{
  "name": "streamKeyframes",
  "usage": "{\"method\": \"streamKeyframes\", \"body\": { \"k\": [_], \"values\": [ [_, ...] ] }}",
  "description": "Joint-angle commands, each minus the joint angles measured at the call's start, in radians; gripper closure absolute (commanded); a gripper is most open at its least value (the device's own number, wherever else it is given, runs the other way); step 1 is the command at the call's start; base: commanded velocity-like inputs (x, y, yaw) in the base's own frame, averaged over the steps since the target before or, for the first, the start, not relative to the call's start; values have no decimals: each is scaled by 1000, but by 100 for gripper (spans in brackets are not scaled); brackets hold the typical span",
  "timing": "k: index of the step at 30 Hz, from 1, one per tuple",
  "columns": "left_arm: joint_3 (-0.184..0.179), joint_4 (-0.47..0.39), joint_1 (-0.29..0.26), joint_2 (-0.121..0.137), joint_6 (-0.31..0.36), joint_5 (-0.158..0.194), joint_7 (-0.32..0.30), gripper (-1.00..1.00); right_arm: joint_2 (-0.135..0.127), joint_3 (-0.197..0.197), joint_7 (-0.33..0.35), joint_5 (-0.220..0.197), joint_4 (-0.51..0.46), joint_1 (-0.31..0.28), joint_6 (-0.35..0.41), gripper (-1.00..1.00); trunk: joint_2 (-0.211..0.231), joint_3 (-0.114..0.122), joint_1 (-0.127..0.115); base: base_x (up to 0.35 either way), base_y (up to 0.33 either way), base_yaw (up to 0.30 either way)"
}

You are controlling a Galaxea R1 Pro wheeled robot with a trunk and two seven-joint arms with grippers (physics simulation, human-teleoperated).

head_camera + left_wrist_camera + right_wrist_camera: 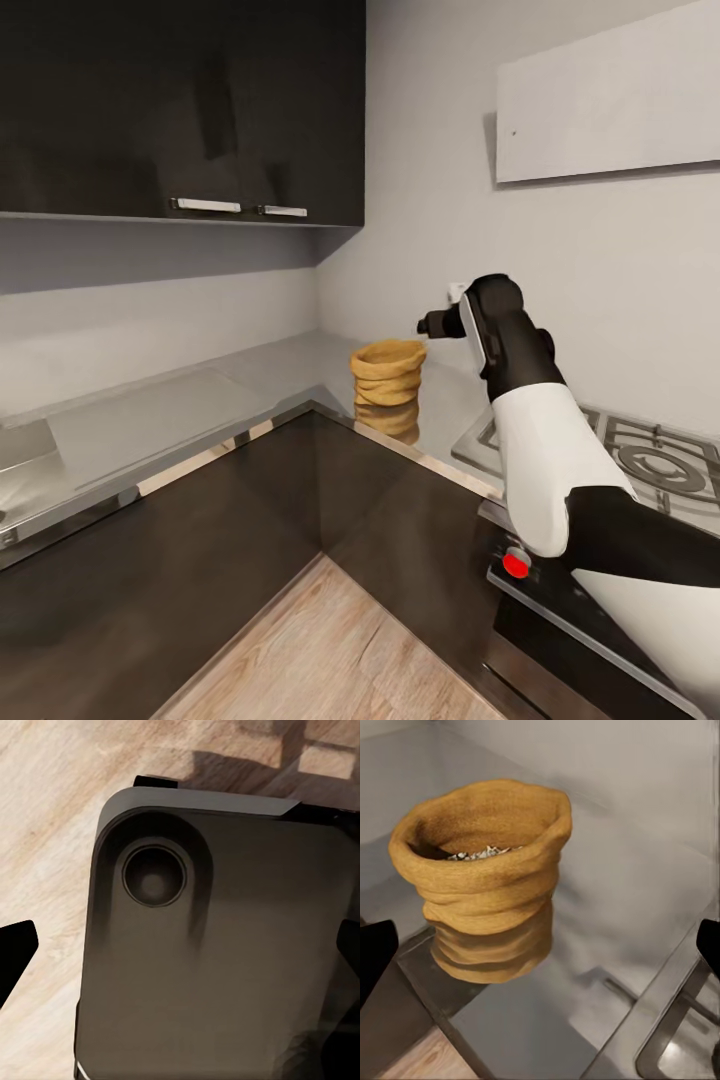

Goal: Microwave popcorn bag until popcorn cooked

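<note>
Popcorn bag (388,375): tan burlap sack w/ rolled rim, upright on steel desk (160,415), in the corner where the two runs meet, just left of gas hob (640,455). Mirror image shows in the steel below it. Mouth open upward; popcorn (478,854) visible inside as pale kernels, low in the sack.

Right gripper (428,325): at end of outstretched right arm, near the bag's rim on its hob side, slightly above rim height. Not touching. In right wrist view, dark fingertips (376,958) sit at both frame edges w/ bag between and ahead, so jaws stand wide apart, nothing held.

Key relation: bag lies straight ahead of right jaws, long axis vertical, so approach is from the side, across the sack's body. Right arm is clearly the nearer.

Left gripper (180,960): hangs over robot base (217,945) and wood floor (52,817); tips at frame edges, jaws apart, empty.

Est. stage: pre-grasp reach. Microwave loading not yet done.
</note>
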Motion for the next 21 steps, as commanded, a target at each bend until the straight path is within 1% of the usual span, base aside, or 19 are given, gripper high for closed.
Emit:
{"method": "streamKeyframes", "body": {
  "k": [1, 6, 11, 13, 18, 21],
  "values": [
    [2, 0, 0, 0, -3, 8, -1, -100, 1, -4, -1, 7, -1, -1, 3, -100, -1, -1, 0, 0, 0, 0],
    [5, 0, 0, -1, -1, 9, -6, -100, 1, -5, -6, 6, -4, -1, 3, -100, -1, -1, 0, 0, 0, 0],
    [5, 0, 0, -1, -1, 9, -8, -100, 1, -3, -6, 5, -51, -1, 3, -100, -1, -1, 0, 0, 0, 0],
    [4, 0, 0, -1, -1, 9, -8, -100, 1, -6, -2, 5, -63, -1, 3, -100, -1, -1, 0, 0, 0, 152],
    [4, 0, 0, -1, -1, 9, -8, -100, 1, -7, -2, 4, -64, -1, 3, -100, -1, -1, 0, 0, 0, 251],
    [4, 0, 0, -1, -2, 10, -5, -100, 1, -8, -2, 4, -63, -1, 3, -100, -1, -1, 0, 0, 0, 36]
  ]
}}
